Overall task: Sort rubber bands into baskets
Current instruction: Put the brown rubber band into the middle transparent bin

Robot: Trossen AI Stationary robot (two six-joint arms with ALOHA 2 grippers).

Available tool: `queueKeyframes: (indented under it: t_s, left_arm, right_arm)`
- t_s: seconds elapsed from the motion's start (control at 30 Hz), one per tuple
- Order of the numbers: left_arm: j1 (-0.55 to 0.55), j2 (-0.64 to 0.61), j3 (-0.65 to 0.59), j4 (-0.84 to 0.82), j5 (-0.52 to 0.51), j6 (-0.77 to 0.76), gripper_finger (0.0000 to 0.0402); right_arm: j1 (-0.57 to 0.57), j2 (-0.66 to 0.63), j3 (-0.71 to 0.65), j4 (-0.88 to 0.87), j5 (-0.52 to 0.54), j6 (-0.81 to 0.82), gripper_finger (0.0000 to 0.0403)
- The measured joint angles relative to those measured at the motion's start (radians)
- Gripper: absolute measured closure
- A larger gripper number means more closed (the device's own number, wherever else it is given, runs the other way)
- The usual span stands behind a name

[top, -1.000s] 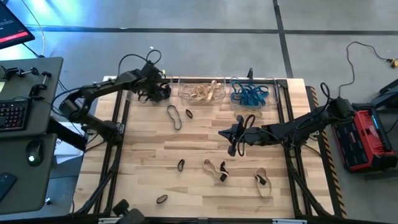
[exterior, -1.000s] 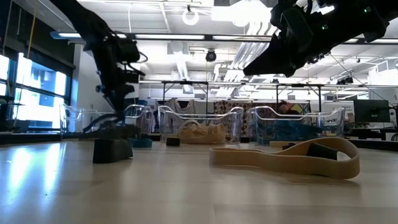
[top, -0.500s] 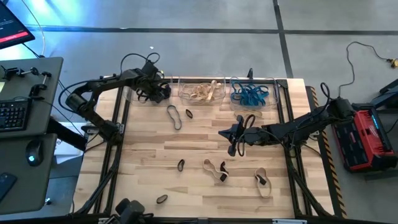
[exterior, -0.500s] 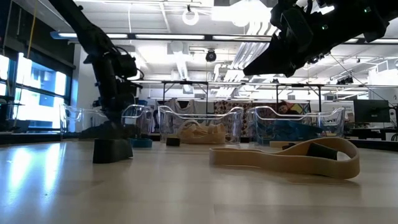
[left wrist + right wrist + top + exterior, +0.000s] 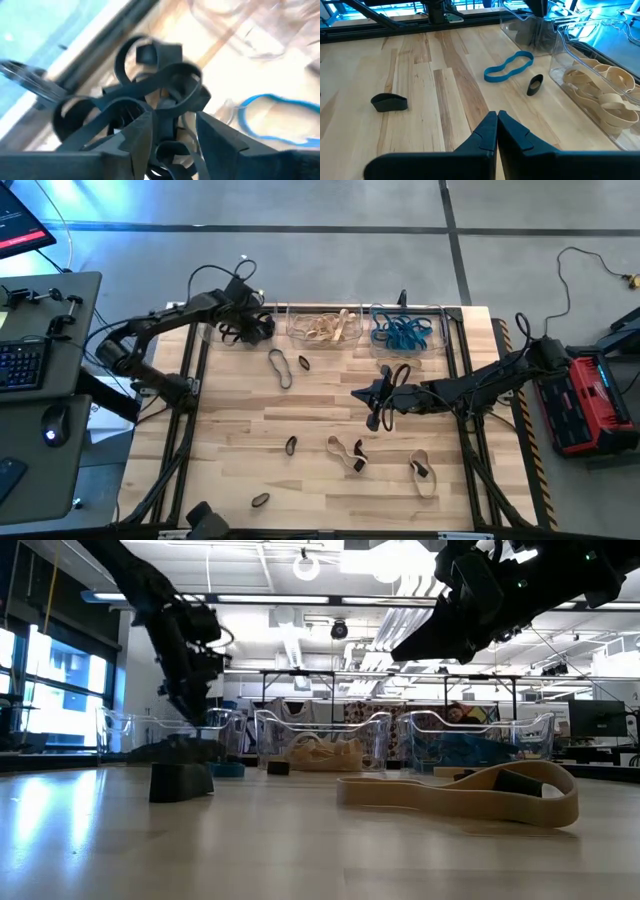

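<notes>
Wooden slat table [image 5: 230, 420] filling centre of high view, grey floor around, desk with keyboard at left edge.

Three clear baskets in a row along table's upper edge: left basket [image 5: 222, 326] with black bands, middle basket [image 5: 326, 326] with tan bands, right basket [image 5: 404, 330] with blue bands.

Left arm reaching in from frame left; left gripper [image 5: 246, 330] over left basket, fingers parted, nothing pinched between them in wrist view. Tangle of black bands [image 5: 150, 85] just beyond fingertips, inside the bin.

Right arm stretched in from frame right; right gripper [image 5: 374, 406] at table centre, clenched on nothing, parked.

Loose bands on table: blue band [image 5: 279, 367] and small black band [image 5: 304, 363] below left basket; tan band [image 5: 346, 452] lower centre; tan band with black wrap [image 5: 421, 473] lower right; black bands [image 5: 291, 445] and [image 5: 260, 500] lower left of centre.

Risks, as judgement: floppy loop snagging a finger on withdrawal and dragging out of basket; tangled clump lifting with it. Blue band lies nearest the black basket, so mis-sorting possible. Thin flat bands on wood likely to slip a pinch.
</notes>
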Motion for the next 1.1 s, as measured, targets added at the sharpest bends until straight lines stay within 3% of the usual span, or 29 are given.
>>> queueKeyframes:
  t_s: [0.3,0.63,0.87,1.1]
  left_arm:
    - [-0.105,-0.201,0.0,-0.069,-0.002,-0.005,0.024]
    - [-0.501,-0.289,0.0,-0.176,0.002,0.004,0.024]
    - [-0.772,-0.259,0.0,-0.025,0.002,-0.007,0.024]
    - [-0.94,-0.149,0.0,0.196,0.002,0.079,0.024]
  right_arm:
    - [0.0,0.0,0.0,0.0,0.0,-0.001,0.0403]
    - [0.0,0.0,0.0,-0.003,-0.006,-0.003,0.0403]
    - [0.027,0.0,0.0,-0.033,-0.049,-0.004,0.0403]
    - [0.073,0.0,0.0,-0.085,-0.007,0.0,0.0399]
